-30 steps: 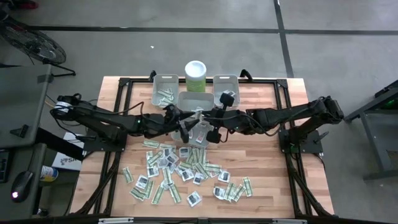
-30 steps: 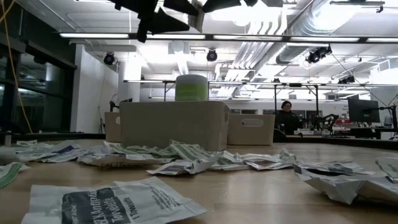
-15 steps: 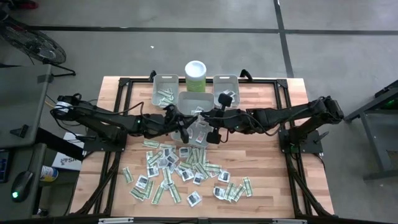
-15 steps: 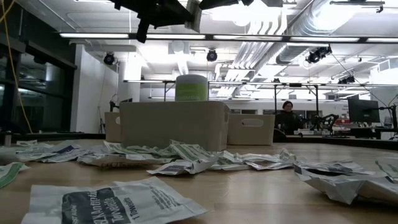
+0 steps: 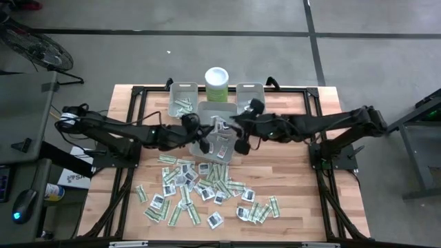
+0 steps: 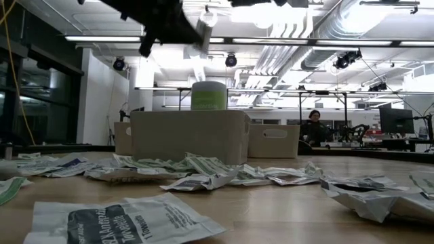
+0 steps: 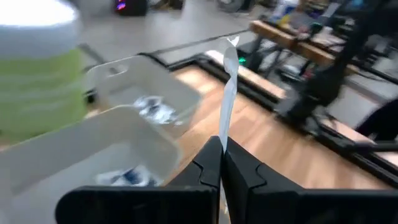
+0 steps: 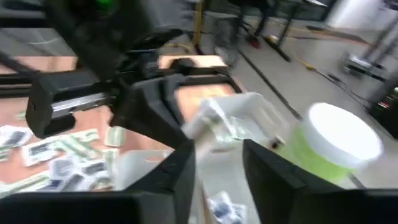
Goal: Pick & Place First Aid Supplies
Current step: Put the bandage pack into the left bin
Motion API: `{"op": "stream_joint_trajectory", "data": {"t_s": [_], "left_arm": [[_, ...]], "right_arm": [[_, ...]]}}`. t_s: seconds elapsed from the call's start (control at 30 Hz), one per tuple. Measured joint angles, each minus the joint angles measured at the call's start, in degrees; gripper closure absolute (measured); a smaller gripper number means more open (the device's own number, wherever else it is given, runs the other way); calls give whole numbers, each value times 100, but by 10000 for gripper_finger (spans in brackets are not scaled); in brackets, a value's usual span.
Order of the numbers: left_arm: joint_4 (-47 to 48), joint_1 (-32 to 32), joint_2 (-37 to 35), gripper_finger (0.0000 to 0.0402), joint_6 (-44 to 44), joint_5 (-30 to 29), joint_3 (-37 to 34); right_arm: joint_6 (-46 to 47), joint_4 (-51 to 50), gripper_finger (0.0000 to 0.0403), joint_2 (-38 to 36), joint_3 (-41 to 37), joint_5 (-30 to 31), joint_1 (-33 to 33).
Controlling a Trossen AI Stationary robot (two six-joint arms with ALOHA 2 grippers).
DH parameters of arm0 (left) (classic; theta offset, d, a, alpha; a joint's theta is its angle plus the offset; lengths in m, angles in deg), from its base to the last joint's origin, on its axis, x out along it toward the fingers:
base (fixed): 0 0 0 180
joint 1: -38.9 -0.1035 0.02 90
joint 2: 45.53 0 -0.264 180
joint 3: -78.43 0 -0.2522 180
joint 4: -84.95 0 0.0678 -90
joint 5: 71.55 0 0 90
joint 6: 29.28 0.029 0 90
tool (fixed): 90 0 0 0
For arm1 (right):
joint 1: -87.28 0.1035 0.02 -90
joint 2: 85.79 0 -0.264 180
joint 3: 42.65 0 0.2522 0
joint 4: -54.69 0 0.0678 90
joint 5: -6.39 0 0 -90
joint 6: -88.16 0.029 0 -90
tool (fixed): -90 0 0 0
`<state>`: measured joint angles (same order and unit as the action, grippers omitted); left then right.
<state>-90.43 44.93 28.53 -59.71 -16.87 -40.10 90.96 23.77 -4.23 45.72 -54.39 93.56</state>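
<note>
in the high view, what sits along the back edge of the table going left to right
left bin → green canister → right bin

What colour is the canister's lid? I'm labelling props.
White, on the pale green canister; the high view shows it best.

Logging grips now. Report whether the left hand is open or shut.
Shut. In the left wrist view the left hand has its two dark fingers pressed together on a thin white packet that stands up edge-on between them.
</note>
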Motion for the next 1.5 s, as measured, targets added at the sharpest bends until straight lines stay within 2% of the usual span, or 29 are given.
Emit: {"op": "stream_joint_trajectory", "data": {"t_s": [0.2,0.47,0.6,1.03,1.2,1.33,1.5], "left_arm": [[1526,-798,-315,401,-846,509,2],[2811,-2145,-555,401,-1106,1533,1],[2923,-2877,-492,401,-864,2166,2],[3059,-4759,18,402,-64,3662,0],[3045,-5178,372,402,221,4156,0],[2980,-5398,549,401,363,4476,2],[2950,-5464,648,385,632,4503,2]], "right_arm": [[305,-912,217,-519,0,158,-251],[779,-2115,208,-909,0,169,-536],[1030,-2551,208,-909,-17,158,-557],[2115,-2867,208,-902,-238,420,-557],[2561,-2895,208,-902,-238,755,-557],[2856,-2895,208,-902,-238,787,-588],[3254,-2935,208,-902,-238,770,-645]]}}
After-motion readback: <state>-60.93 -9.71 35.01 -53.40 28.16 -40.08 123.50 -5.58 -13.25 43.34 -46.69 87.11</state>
